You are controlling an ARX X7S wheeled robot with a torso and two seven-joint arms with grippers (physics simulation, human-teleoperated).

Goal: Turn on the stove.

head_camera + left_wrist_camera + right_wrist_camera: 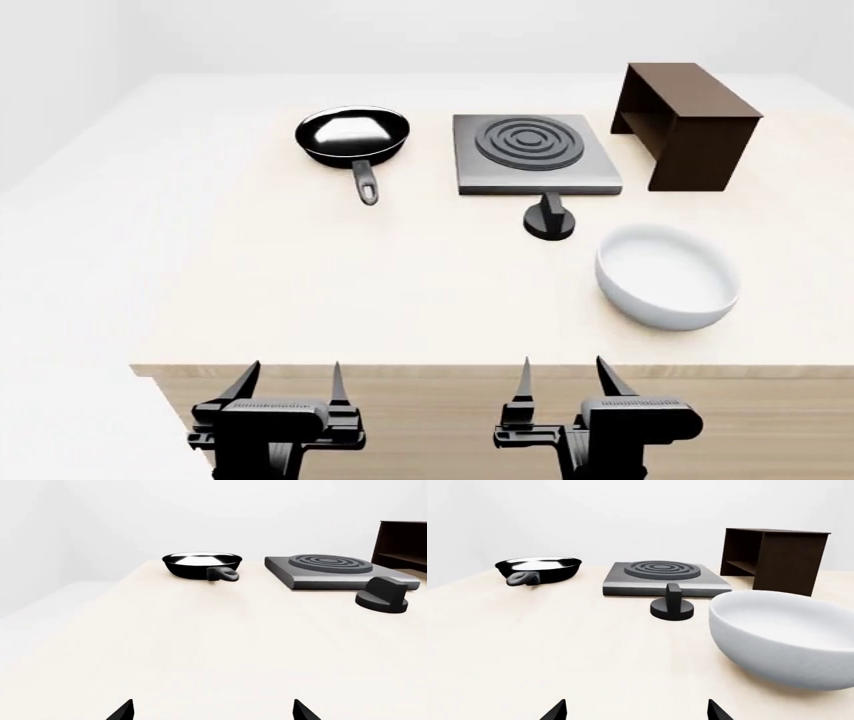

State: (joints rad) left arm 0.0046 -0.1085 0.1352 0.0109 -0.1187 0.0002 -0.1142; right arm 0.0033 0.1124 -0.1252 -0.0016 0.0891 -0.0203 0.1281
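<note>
Stove (535, 152) unmarked, knob (551, 219) just before it; left claw (292, 382), right claw (562, 377) both wide, empty.

Pale wooden table (334, 290), plain white walls, even light

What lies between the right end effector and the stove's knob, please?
Only bare table: in the head view, nothing sits between the open right end effector and the knob; the white bowl lies off to the side.
</note>
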